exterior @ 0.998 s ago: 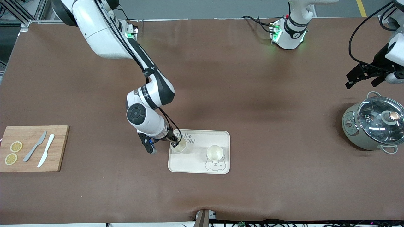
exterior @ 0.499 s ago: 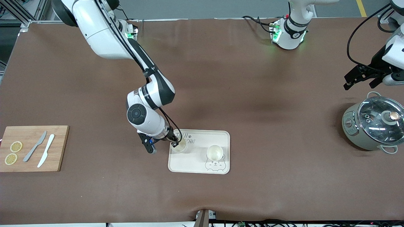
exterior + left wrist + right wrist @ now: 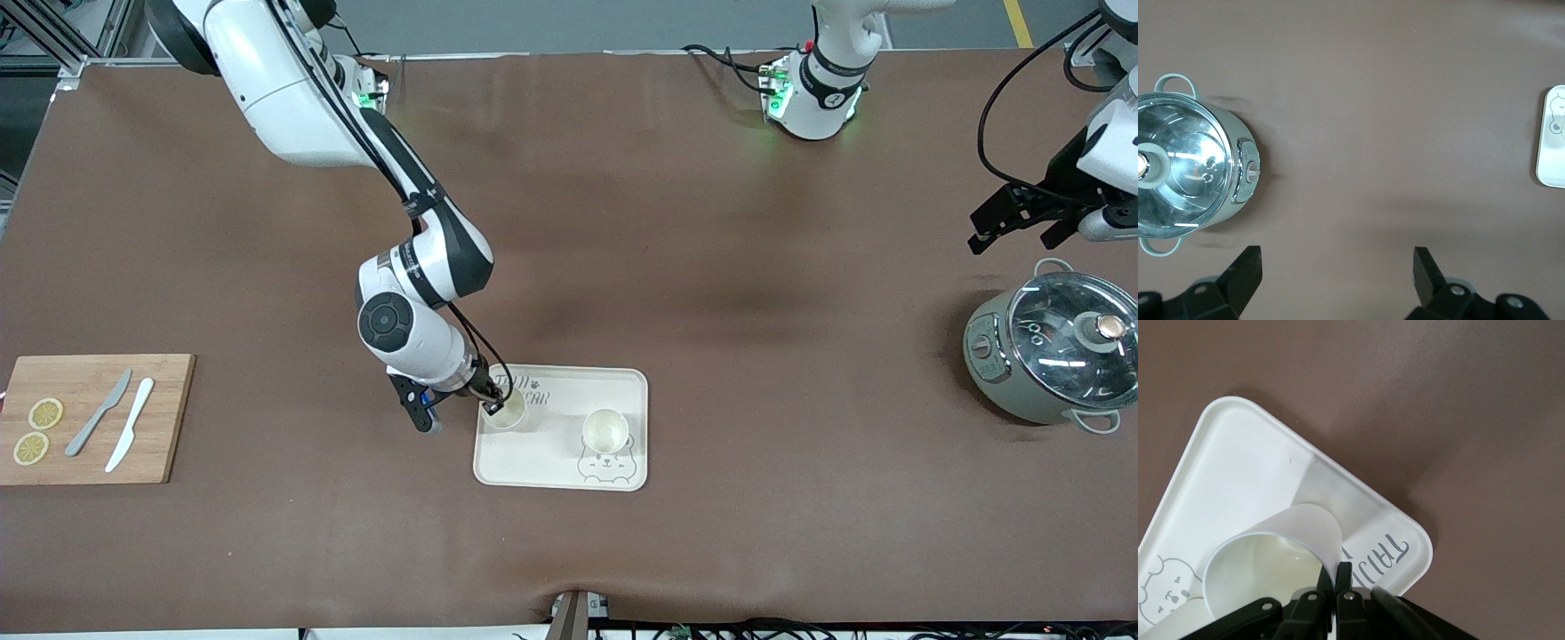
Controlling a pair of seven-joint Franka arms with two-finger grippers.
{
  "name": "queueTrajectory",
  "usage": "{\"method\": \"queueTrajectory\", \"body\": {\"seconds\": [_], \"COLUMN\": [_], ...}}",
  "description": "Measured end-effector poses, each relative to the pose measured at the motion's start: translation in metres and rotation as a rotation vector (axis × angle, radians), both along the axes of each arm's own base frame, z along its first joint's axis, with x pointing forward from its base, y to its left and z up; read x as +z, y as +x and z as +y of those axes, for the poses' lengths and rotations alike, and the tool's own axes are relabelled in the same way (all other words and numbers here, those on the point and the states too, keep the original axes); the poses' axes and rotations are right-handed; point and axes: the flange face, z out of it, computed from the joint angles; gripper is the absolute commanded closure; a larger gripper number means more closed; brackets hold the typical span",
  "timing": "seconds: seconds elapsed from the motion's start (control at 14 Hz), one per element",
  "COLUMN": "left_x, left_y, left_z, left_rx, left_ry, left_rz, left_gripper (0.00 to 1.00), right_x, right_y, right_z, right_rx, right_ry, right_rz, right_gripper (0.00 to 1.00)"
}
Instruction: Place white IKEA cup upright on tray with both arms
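The cream tray [image 3: 560,464] with its bear print lies mid-table. Two white cups stand upright on it. My right gripper [image 3: 490,408] is shut on the rim of the white cup [image 3: 508,412] at the tray's corner nearest the right arm's end. In the right wrist view the right gripper [image 3: 1336,571] pinches the cup [image 3: 1271,550] wall over the tray [image 3: 1245,460], one finger inside and one outside. The second cup [image 3: 605,430] stands free above the bear face. My left gripper [image 3: 1018,222] hangs open and empty over bare table near the pot; the left wrist view shows this gripper [image 3: 1336,252] the same way.
A grey-green pot [image 3: 1053,357] with a glass lid stands at the left arm's end of the table. At the right arm's end lies a wooden cutting board [image 3: 93,418] carrying two knives and two lemon slices. The pot [image 3: 1185,173] also fills part of the left wrist view.
The left gripper has barely moved. The right gripper and the cup it pinches have stayed where they were.
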Motion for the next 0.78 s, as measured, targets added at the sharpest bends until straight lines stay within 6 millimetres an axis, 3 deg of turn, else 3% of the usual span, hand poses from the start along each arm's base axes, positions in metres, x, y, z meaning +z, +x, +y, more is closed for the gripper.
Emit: {"method": "queueTrajectory", "body": {"seconds": [0.57, 0.78], "left_x": [0.0027, -0.0007], "left_y": [0.0054, 0.0078], "left_z": [0.0014, 0.0013], "left_rx": [0.003, 0.003], "left_ry": [0.001, 0.002], "left_rz": [-0.017, -0.012], "left_gripper": [0.00, 0.00], "right_x": [0.0000, 0.0001], "right_y": [-0.0004, -0.0004], "right_z": [0.0008, 0.0008], "right_rx": [0.001, 0.001], "right_ry": [0.000, 0.000], "right_rz": [0.000, 0.000], "right_gripper": [0.78, 0.66]}}
